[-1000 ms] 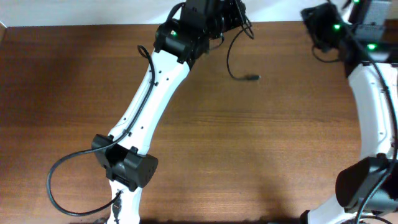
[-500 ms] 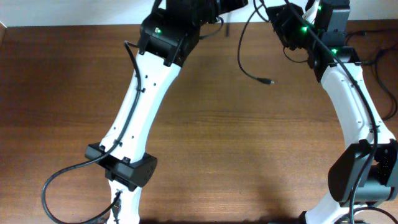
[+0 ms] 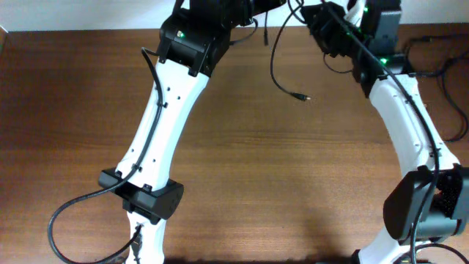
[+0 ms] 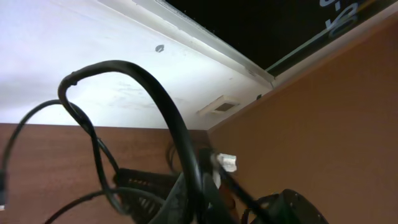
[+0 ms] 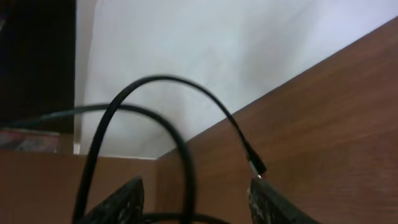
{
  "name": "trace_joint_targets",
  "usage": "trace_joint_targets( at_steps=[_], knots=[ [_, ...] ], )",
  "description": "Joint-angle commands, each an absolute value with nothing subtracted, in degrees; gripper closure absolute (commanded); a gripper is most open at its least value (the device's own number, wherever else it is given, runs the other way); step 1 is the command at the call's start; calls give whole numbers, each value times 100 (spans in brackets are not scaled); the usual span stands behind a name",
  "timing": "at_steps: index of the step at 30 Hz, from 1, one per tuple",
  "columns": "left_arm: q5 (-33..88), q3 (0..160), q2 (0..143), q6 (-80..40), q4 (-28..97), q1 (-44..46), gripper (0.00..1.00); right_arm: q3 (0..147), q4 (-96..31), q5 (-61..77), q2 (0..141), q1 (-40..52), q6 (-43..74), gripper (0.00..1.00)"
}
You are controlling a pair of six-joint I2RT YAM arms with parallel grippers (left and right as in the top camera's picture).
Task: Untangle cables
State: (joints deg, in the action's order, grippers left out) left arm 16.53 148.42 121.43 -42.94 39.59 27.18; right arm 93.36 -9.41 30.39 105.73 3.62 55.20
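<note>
We see both arms reaching to the far edge of the counter [image 3: 242, 169], near its middle, and the cables [image 3: 275, 66] are held up between them there. From the overhead view, one thin black cord drops from the space between the two wrists, bows toward the left edge, then curls back to end in a small plug [image 3: 300, 96] a little in from the far edge; we cannot tell whether that plug touches the wood. A shorter black stub hangs just beside it, closer to the left gripper [image 3: 258, 9]. In the left wrist view a thick black cord arches over and runs down into the dark body of that gripper, with thinner strands looping on the left, and its fingers are pressed together. The right gripper [image 5: 194, 199] has its fingers [image 5: 127, 198] spread wide apart. Two cords arch up in front of it against the white wall [image 5: 217, 50], and one comes down between the fingers without being pinched, while the other ends in a plug near the right-hand finger.
</note>
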Motion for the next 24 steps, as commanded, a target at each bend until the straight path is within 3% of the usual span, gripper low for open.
trace_joint_targets(
  at_steps=[1,2,3,11,13,14,15,16,19,24],
  knots=[
    [1719,14969,12149,-4303,3924,2709,100,9292,-847,3151,10591,456,5433,75],
    [1717,14969,12149,-4303,3924,2709,100,9292,-849,3151,10591,454,5433,93],
    [1719,14969,12149,-4303,3924,2709,100,9292,-851,3153,10591,456,5433,96],
    [1717,14969,12149,-4303,3922,2709,100,9292,-856,3175,10591,534,5382,96],
    [1717,14969,12149,-4303,3922,2709,100,9292,-854,3175,10591,523,5387,59],
    [1715,14969,12149,-4303,3916,2709,100,9292,-851,3175,10591,523,5389,50],
    [1715,14969,12149,-4303,3903,2709,100,9292,-851,3175,10591,523,5389,31],
    [1712,14969,12149,-4303,3887,2709,100,9292,-849,3175,10591,523,5387,23],
    [1715,14969,12149,-4303,3815,2709,100,9292,-847,3173,10591,523,5387,25],
    [1715,14969,12149,-4303,3813,2709,100,9292,-805,3173,10591,543,5389,36]
  ],
)
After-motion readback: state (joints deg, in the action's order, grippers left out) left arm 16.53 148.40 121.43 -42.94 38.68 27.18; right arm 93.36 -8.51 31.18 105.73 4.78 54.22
